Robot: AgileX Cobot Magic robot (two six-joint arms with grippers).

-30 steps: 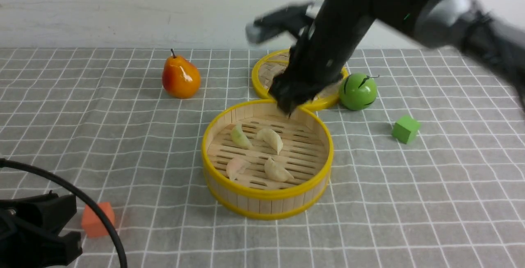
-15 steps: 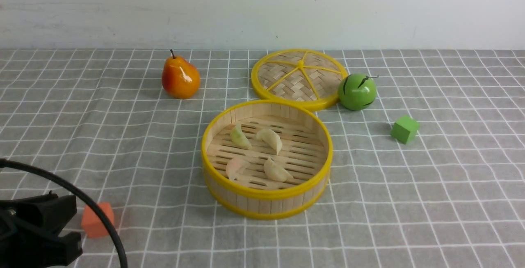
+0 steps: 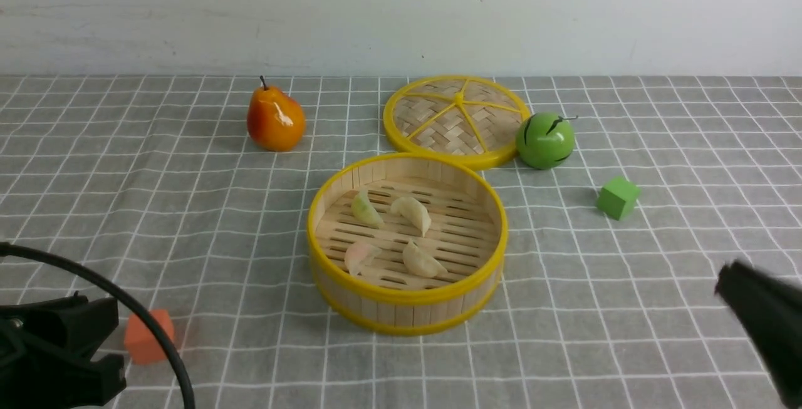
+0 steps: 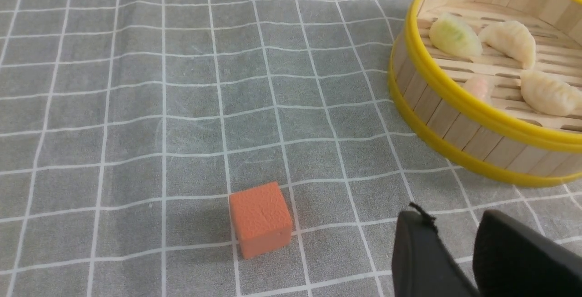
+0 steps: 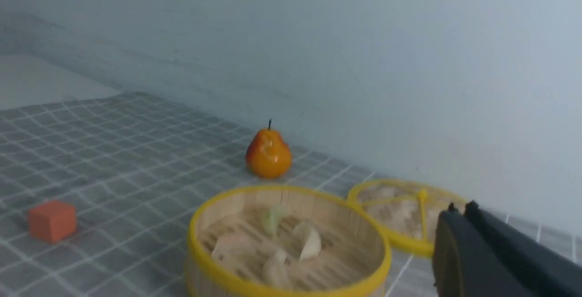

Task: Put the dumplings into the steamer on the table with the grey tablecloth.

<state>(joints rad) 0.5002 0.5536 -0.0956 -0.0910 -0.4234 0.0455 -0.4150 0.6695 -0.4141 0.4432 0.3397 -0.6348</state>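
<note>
The steamer [image 3: 407,299] stands mid-table on the grey tablecloth [image 3: 188,221]. Inside it lie the dumplings: a greenish one [image 3: 365,208], a cream one [image 3: 413,213], a pinkish one [image 3: 359,255] and a second cream one [image 3: 423,260]. They also show in the left wrist view [image 4: 511,40]. My left gripper [image 4: 454,224] is well above the table at the near left [image 3: 106,343], empty, its fingers a little apart. My right gripper [image 5: 460,208] is shut and empty, blurred at the near right [image 3: 730,290], apart from the steamer [image 5: 291,283].
The flat woven lid [image 3: 457,119] lies behind the steamer, touching its rim. There is a green striped ball [image 3: 545,139] beside the lid, a pear [image 3: 276,119] at back left and a green cube [image 3: 619,196] at right. An orange cube [image 3: 147,336] sits by my left gripper [image 4: 260,218].
My right arm was over the steamer's back rim, then left the view, and now shows at the near right. The dumplings and the left gripper have not moved.
</note>
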